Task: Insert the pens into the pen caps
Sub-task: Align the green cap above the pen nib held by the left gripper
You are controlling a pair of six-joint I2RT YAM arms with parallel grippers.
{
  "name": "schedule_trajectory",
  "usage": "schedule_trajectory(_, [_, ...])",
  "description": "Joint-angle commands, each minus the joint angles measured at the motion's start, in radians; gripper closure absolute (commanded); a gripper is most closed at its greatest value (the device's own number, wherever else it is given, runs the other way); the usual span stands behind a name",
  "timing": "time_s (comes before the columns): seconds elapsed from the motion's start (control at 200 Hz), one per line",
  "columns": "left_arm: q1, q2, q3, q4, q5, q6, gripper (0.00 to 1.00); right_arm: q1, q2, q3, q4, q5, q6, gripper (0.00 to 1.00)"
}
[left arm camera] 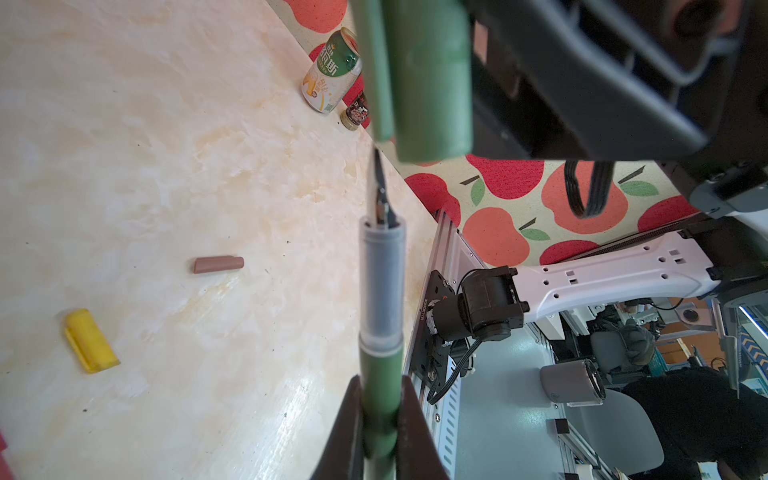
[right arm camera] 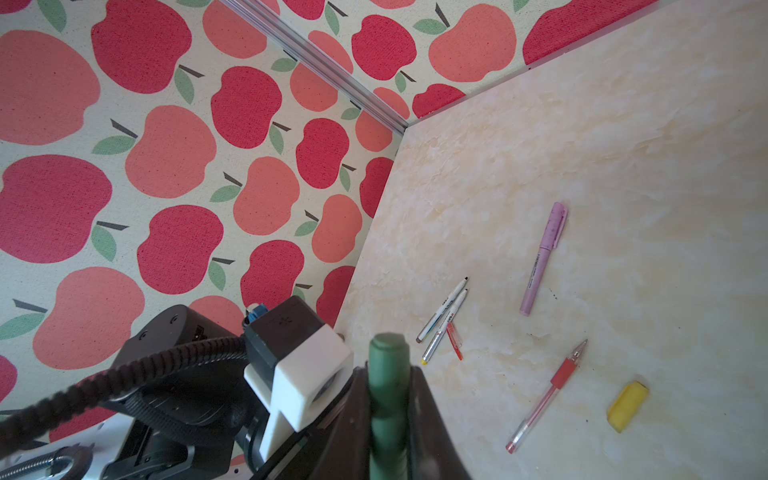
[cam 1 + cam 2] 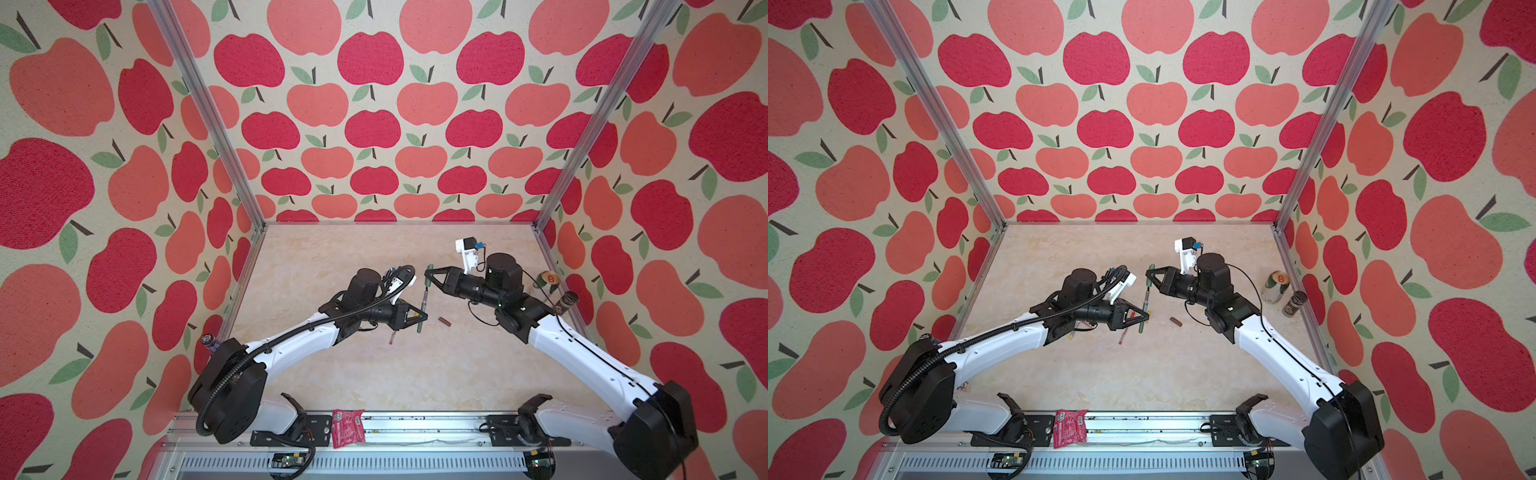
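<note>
My left gripper [image 3: 422, 318] [image 1: 380, 415] is shut on the barrel of a dark green pen [image 3: 424, 305] [image 1: 381, 316], nib pointing away. Just beyond the nib, my right gripper [image 3: 428, 274] [image 2: 388, 399] is shut on the dark green cap [image 3: 429, 277] [image 1: 428, 83] [image 2: 388, 365]. The nib tip sits right at the cap's mouth, slightly off to one side. On the table lie a brown cap [image 3: 444, 321] [image 1: 218, 264], a yellow cap [image 1: 91, 340] [image 2: 628, 401], a red pen [image 2: 548, 395], a red cap [image 2: 455, 340], two white pens [image 2: 442, 309] and a capped lilac pen [image 2: 542, 257].
A green drink can [image 3: 547, 280] and a small dark jar [image 3: 566, 303] stand by the right wall. A red packet [image 3: 348, 428] lies on the front rail. A bottle [image 3: 208, 343] stands at the left edge behind the left arm.
</note>
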Motion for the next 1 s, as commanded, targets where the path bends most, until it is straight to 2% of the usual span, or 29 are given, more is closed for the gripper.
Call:
schedule_trajectory(0.0, [0.007, -0.024, -0.013, 0.020, 0.007, 0.001, 0.93, 0.012, -0.004, -0.005, -0.010, 0.014, -0.026, 0.97])
schedule_trajectory(0.996, [0.028, -0.049, -0.023, 0.041, -0.023, -0.013, 0.94, 0.054, -0.042, -0.076, -0.019, 0.038, -0.038, 0.98])
